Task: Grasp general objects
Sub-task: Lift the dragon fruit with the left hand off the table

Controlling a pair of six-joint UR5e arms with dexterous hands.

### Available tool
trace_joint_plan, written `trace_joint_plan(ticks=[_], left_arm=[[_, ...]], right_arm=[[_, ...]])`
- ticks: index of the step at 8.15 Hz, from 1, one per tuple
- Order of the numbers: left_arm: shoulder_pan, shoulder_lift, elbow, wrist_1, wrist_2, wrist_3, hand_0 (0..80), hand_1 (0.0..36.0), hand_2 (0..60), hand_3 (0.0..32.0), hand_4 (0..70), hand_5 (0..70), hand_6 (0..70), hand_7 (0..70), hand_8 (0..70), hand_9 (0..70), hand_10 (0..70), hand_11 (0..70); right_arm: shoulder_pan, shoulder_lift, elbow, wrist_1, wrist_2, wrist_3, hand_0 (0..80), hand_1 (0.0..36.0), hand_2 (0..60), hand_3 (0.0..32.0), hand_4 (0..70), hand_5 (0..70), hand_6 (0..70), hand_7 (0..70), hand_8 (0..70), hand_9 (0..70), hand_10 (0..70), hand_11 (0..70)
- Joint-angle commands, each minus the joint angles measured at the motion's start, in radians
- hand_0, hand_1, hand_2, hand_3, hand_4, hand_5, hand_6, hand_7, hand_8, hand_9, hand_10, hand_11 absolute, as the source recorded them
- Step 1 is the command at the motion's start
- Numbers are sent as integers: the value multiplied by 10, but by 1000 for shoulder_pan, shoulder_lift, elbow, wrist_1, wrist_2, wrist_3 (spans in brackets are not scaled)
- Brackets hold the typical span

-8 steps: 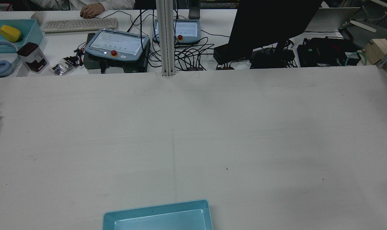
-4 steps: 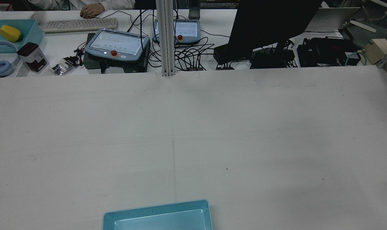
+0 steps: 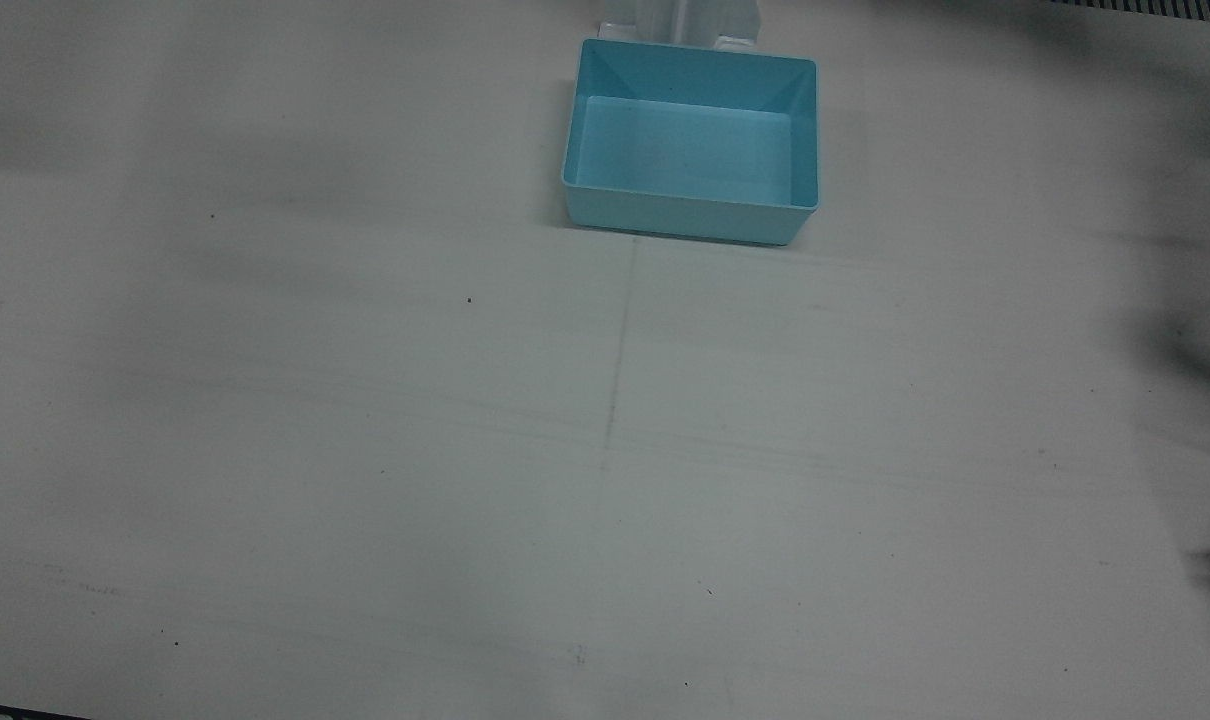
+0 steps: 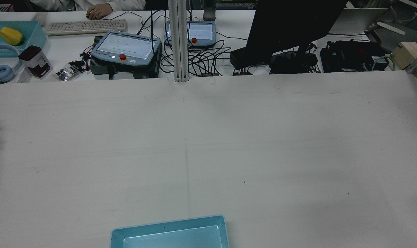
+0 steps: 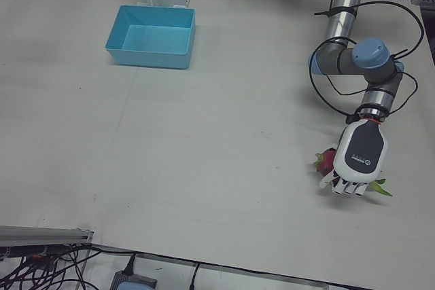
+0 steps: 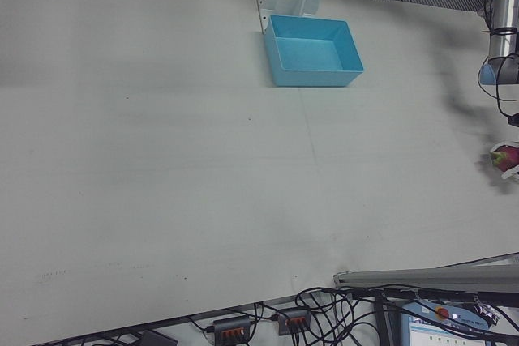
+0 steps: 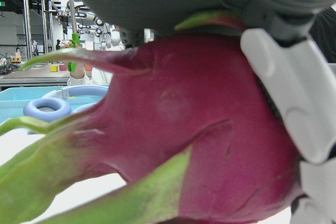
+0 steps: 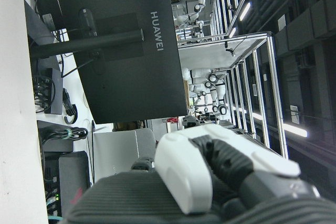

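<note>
A pink dragon fruit with green scales is held just above the table's far side before my left arm, and it also shows at the edge of the right-front view. My left hand grips it from the side. In the left hand view the fruit fills the frame and white fingers press against its side. My right hand shows only in its own view, where it holds nothing and faces a black monitor.
A light blue bin stands empty near the arms' pedestals; it also shows in the front view and in the rear view. Teach pendants, cables and a keyboard lie beyond the table's far edge.
In the rear view, the fingertip and the bit of fruit at the left edge have slid out of the frame to the left. Only a faint shadow stays there.
</note>
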Motion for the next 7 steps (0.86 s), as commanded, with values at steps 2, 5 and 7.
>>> trace_joint_plan(ticks=[2,5,7], left_arm=[[-16,84,-249,97,6,-32,474,77,214,0,527,0,316,412,469,535,700,700],[-94,182,-400,90,59,-90,516,128,94,0,472,0,217,327,311,451,688,700],[-243,191,-475,107,212,-100,503,104,10,0,458,0,162,274,265,401,490,696]], right_arm=[[0,0,0,-1,0,2,0,0,0,0,0,0,0,0,0,0,0,0],[0,0,0,-1,0,2,0,0,0,0,0,0,0,0,0,0,0,0],[0,0,0,-1,0,0,0,0,0,0,0,0,0,0,0,0,0,0]])
